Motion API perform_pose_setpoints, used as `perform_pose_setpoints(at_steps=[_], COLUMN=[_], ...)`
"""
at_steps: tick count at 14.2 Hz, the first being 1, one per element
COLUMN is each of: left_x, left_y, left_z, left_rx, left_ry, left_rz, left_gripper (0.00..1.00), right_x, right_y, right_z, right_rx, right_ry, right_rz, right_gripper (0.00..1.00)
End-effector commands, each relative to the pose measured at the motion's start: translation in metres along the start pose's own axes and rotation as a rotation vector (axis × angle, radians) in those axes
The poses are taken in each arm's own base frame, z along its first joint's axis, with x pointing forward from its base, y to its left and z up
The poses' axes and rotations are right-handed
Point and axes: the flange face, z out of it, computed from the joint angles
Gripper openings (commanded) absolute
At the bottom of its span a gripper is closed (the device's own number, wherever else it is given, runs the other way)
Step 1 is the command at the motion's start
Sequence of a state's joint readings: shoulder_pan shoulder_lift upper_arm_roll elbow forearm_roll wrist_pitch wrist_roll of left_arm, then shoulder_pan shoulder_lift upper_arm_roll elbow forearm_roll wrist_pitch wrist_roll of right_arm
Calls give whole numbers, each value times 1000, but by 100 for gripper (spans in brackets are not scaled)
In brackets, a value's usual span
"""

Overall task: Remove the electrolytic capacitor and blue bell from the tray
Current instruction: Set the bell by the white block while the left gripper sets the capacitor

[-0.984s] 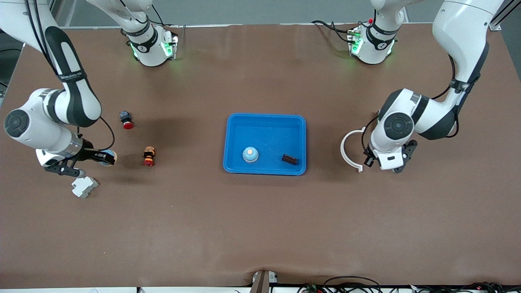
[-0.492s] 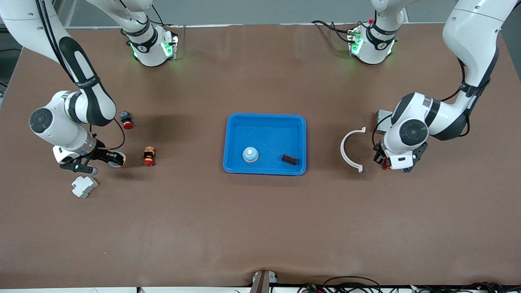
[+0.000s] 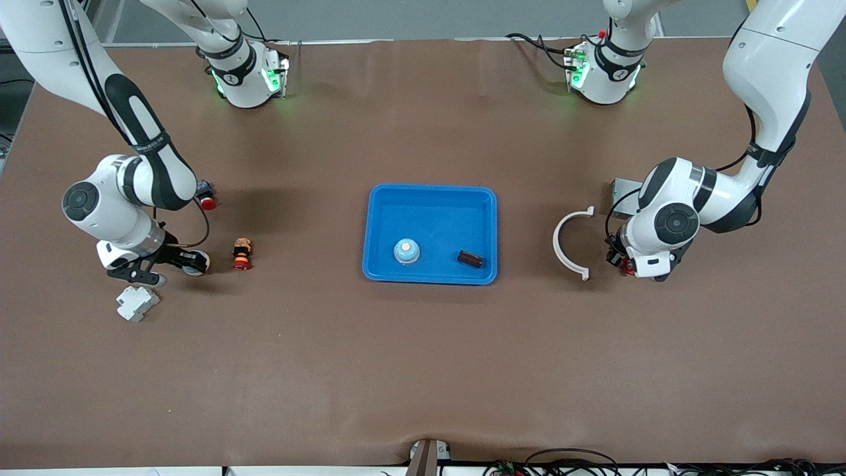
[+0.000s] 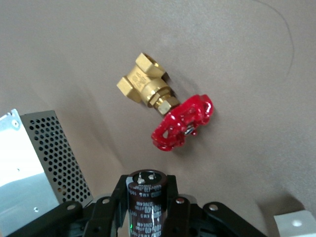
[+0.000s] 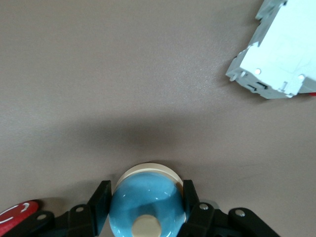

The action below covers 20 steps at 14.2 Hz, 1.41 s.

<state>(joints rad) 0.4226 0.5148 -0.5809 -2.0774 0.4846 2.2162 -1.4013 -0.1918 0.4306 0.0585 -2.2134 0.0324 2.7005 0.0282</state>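
Observation:
My left gripper (image 4: 147, 190) is shut on a dark brown capacitor (image 4: 147, 202) with two metal terminals on its top. In the front view this left gripper (image 3: 620, 259) hangs low over the table beside a white arc. My right gripper (image 5: 146, 197) is shut on a blue bell (image 5: 146, 210) with a cream base and cream button. That right gripper (image 3: 192, 262) is low over the table, with the bell (image 3: 196, 263) beside a small figure. A blue tray (image 3: 429, 195) in the middle holds another blue bell (image 3: 406, 250) and another dark capacitor (image 3: 470, 258).
A white arc (image 3: 567, 241), a perforated metal box (image 3: 621, 194) and a brass valve with a red handle (image 4: 168, 108) lie toward the left arm's end. A white breaker (image 3: 137, 303), a small figure (image 3: 242, 254) and a red push button (image 3: 207, 196) lie toward the right arm's end.
The right arm has carried the bell toward the tray, closer to the small figure. The left arm has shifted a little away from the tray, uncovering the metal box.

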Motion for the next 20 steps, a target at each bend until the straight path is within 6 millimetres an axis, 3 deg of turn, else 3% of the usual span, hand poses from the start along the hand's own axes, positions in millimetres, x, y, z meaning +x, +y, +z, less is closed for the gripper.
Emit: perform_pose_setpoints(at_steps=[1,2,3,4,5,8,9,10,13,16,17,20], left_x=[-1,-2,-4,-4,-3,1,1,1,8,11,8,-8], left_y=[4,5,7,7,9,14,15,15,23,36,42,52], left_z=[3,3,3,4,1,0,-1,-3,-32,-68,-77,-111], left_rx=[-16,-16,-17,-18,-23,-32,-34,-37,-65,-110,-130,-141], left_ry=[-5,-5,2,-1,2,0,0,3,21,-29,-56,-51], left_rz=[-6,-5,6,8,5,3,3,5,-14,-68,-83,-69], left_gripper=[5,12,23,34,47,68,92,100,100,100,100,100], right_x=[0,-1,0,1,1,1,3,6,37,53,52,35], right_y=[2,3,3,9,8,8,6,4,-3,-28,-45,-126], right_z=[6,9,8,9,8,8,4,-4,-71,-127,-138,-156], right_rx=[0,-3,-4,-6,-7,-14,-19,-37,-109,-141,-138,-84], right_ry=[10,5,7,7,7,2,5,-6,-105,-196,-191,-174], right_rz=[-12,-14,-11,-5,-11,-21,-34,-67,-128,-78,-25,170], right_gripper=[0,0,13,99,100,100,100,100,100,100,100,100])
